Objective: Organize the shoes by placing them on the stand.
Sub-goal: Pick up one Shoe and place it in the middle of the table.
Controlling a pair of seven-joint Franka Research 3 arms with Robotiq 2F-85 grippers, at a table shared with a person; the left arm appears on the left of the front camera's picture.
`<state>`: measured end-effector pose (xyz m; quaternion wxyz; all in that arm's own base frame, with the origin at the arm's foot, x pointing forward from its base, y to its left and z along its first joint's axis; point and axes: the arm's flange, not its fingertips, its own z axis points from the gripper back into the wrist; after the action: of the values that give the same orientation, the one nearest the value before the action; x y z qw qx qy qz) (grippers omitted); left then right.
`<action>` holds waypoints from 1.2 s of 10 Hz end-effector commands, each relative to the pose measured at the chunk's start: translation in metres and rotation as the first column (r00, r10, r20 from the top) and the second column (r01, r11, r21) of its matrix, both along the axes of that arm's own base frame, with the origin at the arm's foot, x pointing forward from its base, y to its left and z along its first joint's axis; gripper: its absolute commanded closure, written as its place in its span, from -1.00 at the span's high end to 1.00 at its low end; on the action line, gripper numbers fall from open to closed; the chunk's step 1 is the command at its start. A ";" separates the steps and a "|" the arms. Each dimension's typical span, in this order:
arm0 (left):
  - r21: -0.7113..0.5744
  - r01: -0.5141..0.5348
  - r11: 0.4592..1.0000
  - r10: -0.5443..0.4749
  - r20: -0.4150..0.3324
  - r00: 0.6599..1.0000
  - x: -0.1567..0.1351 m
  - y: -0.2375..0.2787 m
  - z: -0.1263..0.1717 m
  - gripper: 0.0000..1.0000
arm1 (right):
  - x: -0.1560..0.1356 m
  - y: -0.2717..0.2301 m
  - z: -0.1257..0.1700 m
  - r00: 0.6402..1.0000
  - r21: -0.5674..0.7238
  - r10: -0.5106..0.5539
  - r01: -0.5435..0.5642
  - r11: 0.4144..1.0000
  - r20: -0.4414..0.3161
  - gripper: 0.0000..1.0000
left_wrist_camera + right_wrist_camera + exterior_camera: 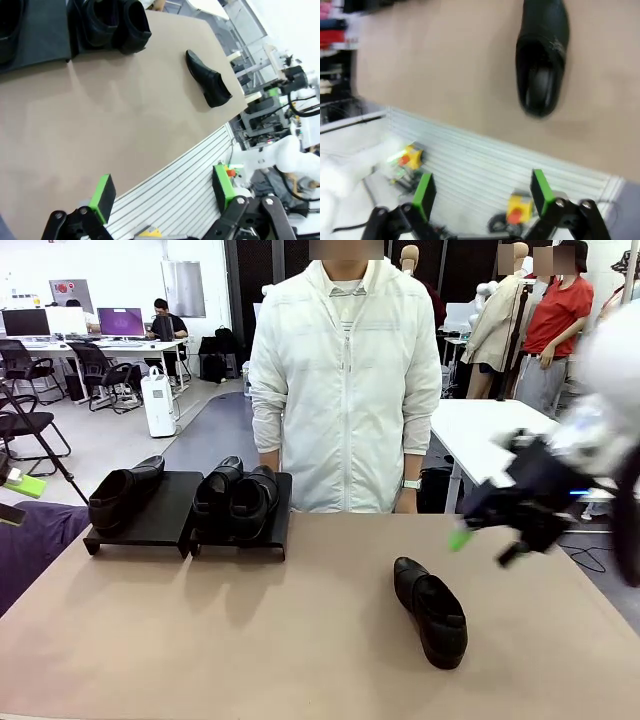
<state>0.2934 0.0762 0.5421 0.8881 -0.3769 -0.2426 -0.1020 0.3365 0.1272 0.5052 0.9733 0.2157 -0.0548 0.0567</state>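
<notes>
1. Shoes: four black loafers noted. Three on the stand [150, 525] at far left of the tan tabletop [250, 630]: a single shoe [125, 492] on the left platform, a pair [237, 500] side by side on the right platform.
2. Fourth loafer [431, 611] lying alone on the tabletop, right of centre, well apart from the stand, upright on its sole. Same loafer seen from above in the right wrist view [542, 55], opening facing up.
3. Open slot judged to be the right half of the left platform, beside the single shoe.
4. Right gripper [485, 530] hovering above and to the right of the lone loafer, blurred, not touching it. Jaws spread wide, nothing between the green pads [424, 195].
5. Left gripper [162, 192] over the near table edge, jaws likewise spread wide and empty.
6. Handling judgement: light; leather upper likely soft and slightly slick, heel and sole stiffer.
7. Recommended hold: across the heel counter or side walls near the opening. Toe cap poor, rounded and glossy, liable to slip.
8. Person [345, 380] standing at far side, hands not engaged.
</notes>
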 end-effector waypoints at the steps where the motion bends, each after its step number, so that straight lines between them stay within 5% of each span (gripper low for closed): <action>1: -0.015 -0.009 1.000 0.009 0.014 1.000 0.000 -0.002 -0.002 1.00 | 0.067 0.052 -0.018 0.984 -0.317 -0.136 0.167 0.933 0.117 1.00; 2: -0.015 -0.009 1.000 0.009 0.014 1.000 0.000 -0.002 -0.002 1.00 | 0.075 0.065 -0.030 0.961 -0.425 -0.196 0.262 0.866 0.194 1.00; 4: -0.015 -0.009 1.000 0.009 0.014 1.000 0.000 -0.002 -0.002 1.00 | 0.069 0.077 -0.028 0.986 -0.414 -0.129 0.162 0.896 0.108 1.00; 5: -0.015 -0.009 1.000 0.009 0.014 1.000 0.000 -0.002 -0.002 1.00 | 0.061 0.087 -0.038 0.979 -0.334 -0.055 0.121 0.935 0.198 1.00; 6: -0.015 -0.009 1.000 0.009 0.014 1.000 0.000 -0.002 -0.002 1.00 | 0.061 0.087 -0.038 0.979 -0.334 -0.055 0.121 0.935 0.198 1.00; 9: -0.015 -0.009 1.000 0.009 0.014 1.000 0.000 -0.002 -0.002 1.00 | 0.072 0.093 -0.079 0.993 -0.458 -0.093 0.117 0.881 0.076 1.00; 12: -0.015 -0.009 1.000 0.009 0.014 1.000 0.000 -0.002 -0.002 1.00 | 0.073 0.093 -0.128 0.989 -0.440 -0.144 0.139 0.887 0.022 1.00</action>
<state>0.2935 0.0761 0.5420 0.8881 -0.3768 -0.2428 -0.1018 0.4040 0.2130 0.3830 0.9990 -0.0140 -0.0404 0.0116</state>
